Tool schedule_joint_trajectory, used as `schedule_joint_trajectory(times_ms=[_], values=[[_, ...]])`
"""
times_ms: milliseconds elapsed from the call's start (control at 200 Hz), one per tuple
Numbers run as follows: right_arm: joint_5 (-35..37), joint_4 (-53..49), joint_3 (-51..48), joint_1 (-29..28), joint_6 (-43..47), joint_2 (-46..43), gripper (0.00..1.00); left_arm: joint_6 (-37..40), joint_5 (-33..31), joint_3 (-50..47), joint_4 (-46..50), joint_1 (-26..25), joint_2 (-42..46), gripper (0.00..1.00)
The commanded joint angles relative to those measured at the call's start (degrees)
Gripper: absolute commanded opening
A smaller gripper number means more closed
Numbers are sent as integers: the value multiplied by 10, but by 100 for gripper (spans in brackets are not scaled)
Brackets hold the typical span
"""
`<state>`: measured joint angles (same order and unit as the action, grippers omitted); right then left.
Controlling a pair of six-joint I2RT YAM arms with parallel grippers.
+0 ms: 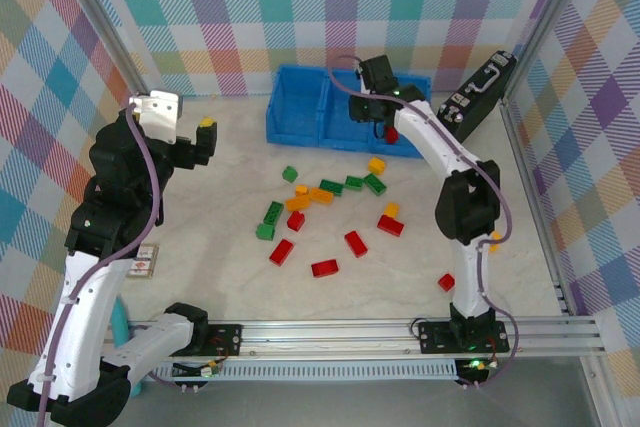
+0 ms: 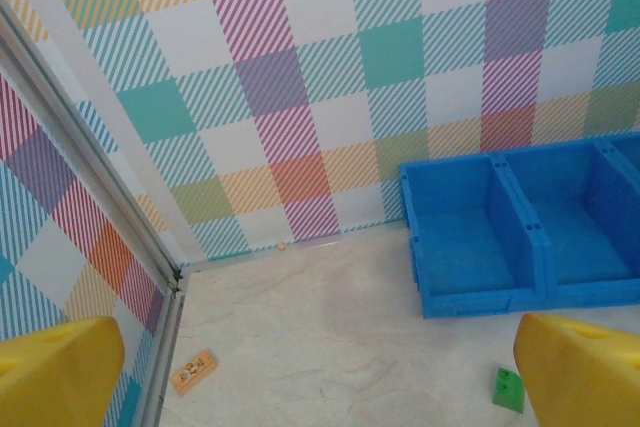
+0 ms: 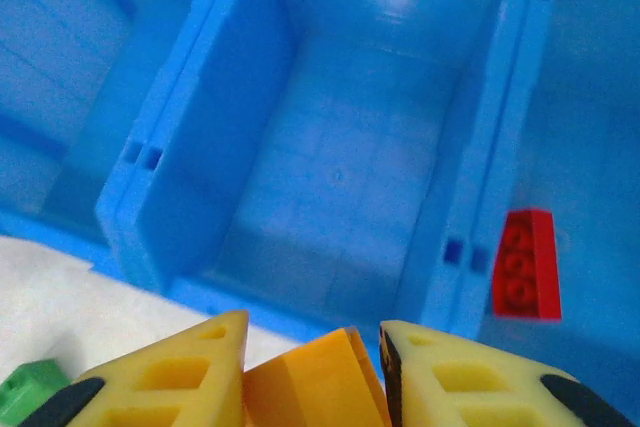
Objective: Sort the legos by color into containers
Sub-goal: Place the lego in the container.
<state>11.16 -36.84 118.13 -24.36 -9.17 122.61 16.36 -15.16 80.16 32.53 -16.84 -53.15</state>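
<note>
Top external: marble table (image 1: 200,247), plaid walls (image 1: 300,7).

Pastel plaid walls (image 1: 300,7), pale marbled tabletop (image 1: 220,207), aluminium frame rails (image 1: 400,328)

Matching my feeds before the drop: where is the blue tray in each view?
Top external: blue tray, back centre.
Left wrist: blue tray, right side, against the plaid wall.
Right wrist: blue tray, across the upper frame.
Shared landmark: the divider between its left and middle compartments.

Left pincer (image 2: 320,377) gapes wide; right pincer (image 3: 315,362) pinches an orange lego (image 3: 305,392).
</note>
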Motion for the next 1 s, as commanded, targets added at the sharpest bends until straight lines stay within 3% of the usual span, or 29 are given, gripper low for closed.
schedule_joint_trajectory(times_ms=[0,360,520,995], values=[[13,25,42,-2,74,58,36,12,-7,8,-25,-1,-1,100],[2,-7,200,-3,117,200,36,7,-8,6,-30,-1,-32,100],[-2,-3,188,-5,109,220,38,-6,24,21,-23,-2,-45,100],[0,4,187,-10,111,258,48,-5,23,26,-23,-1,-58,100]])
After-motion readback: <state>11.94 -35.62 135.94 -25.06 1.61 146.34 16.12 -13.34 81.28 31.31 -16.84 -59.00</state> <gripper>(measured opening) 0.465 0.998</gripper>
